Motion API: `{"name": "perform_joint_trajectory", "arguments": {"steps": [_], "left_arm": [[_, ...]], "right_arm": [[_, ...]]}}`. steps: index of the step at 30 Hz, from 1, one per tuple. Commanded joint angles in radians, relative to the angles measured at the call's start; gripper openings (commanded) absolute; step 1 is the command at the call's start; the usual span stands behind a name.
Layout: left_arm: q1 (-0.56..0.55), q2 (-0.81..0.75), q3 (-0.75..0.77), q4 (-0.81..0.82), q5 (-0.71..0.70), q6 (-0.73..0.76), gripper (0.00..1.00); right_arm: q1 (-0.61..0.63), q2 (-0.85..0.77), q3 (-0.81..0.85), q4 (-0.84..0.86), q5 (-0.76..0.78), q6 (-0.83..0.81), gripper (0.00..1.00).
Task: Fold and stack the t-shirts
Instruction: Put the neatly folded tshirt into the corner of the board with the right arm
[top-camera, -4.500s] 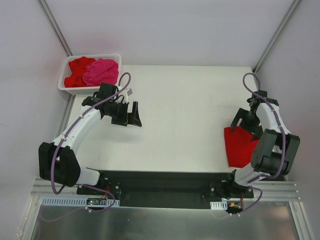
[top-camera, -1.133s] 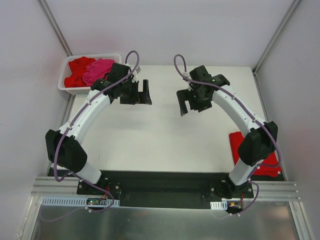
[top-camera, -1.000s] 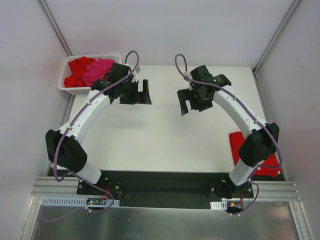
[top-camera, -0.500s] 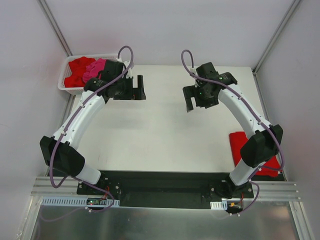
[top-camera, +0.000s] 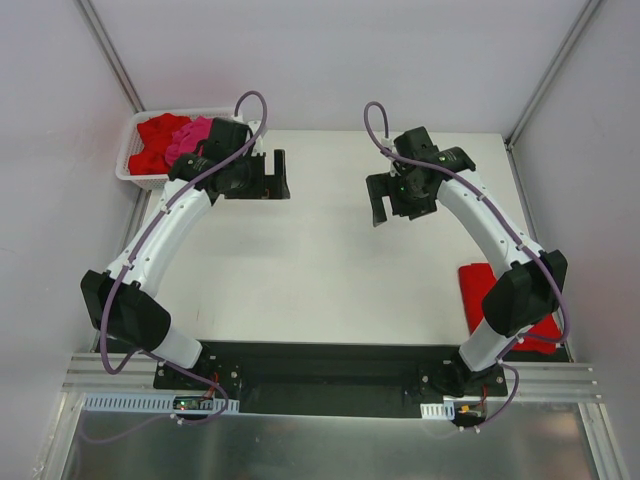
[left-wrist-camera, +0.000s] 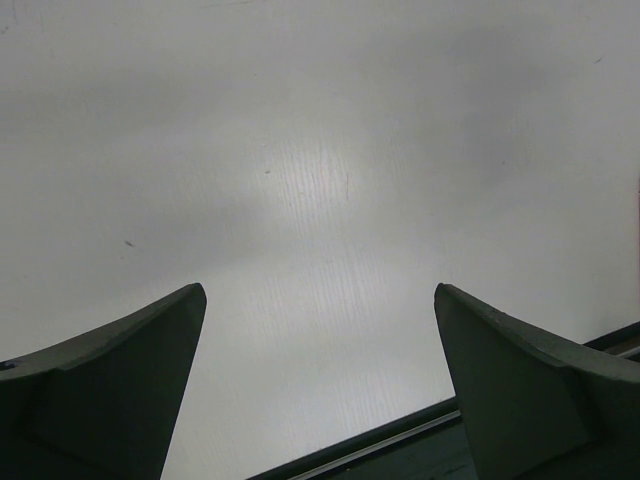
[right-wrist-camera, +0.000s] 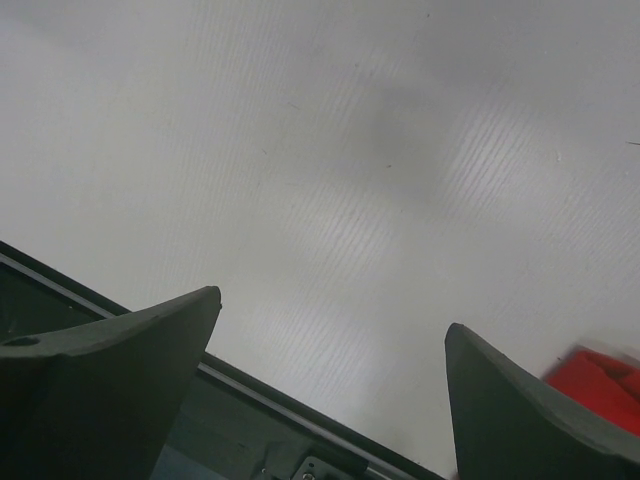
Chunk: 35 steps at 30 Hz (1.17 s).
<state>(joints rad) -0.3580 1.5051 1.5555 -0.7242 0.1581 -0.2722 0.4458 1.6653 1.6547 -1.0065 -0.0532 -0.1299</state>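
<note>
In the top view a folded red t-shirt (top-camera: 478, 288) lies on the table's near right, partly hidden by my right arm's elbow. Its corner (right-wrist-camera: 596, 384) shows at the lower right of the right wrist view. A crumpled red t-shirt (top-camera: 155, 135) and a hot pink t-shirt (top-camera: 188, 134) lie in the white basket (top-camera: 128, 172) at the far left corner. My left gripper (top-camera: 277, 175) hangs just right of the basket, open (left-wrist-camera: 318, 290) over bare table. My right gripper (top-camera: 380, 200) hovers at the far centre, open (right-wrist-camera: 332, 310) and holding nothing.
The white table (top-camera: 320, 270) is walled in by pale panels at the back and sides. A black rail (top-camera: 330, 365) carries both arm bases along the near edge. The left arm's wrist overlaps the basket's right end.
Since 4.5 s ago the right gripper has left the folded red t-shirt and swung to the far centre. Over the last second the left gripper shifted towards the basket. Both have been nearly still for the last half second.
</note>
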Motion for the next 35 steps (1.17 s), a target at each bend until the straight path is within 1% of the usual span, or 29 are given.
{"name": "perform_joint_trajectory", "arguments": {"steps": [1, 9, 27, 33, 35], "left_arm": [[0.010, -0.029, -0.006, -0.018, -0.015, 0.021, 0.99], [0.037, -0.032, 0.006, -0.024, -0.012, 0.051, 0.99], [0.037, 0.012, 0.025, -0.023, 0.031, 0.047, 0.99], [0.037, 0.018, 0.026, -0.026, 0.031, 0.048, 0.99], [0.037, 0.018, 0.025, -0.024, 0.031, 0.048, 0.99]], "right_arm": [[0.002, -0.036, 0.007, 0.013, -0.023, 0.009, 1.00], [0.002, -0.039, 0.011, 0.000, -0.022, -0.010, 1.00], [0.002, -0.035, 0.007, -0.014, -0.008, -0.016, 1.00], [0.002, -0.038, -0.004, -0.004, -0.010, -0.028, 1.00], [0.004, -0.051, -0.025, 0.022, -0.007, -0.033, 1.00]]}}
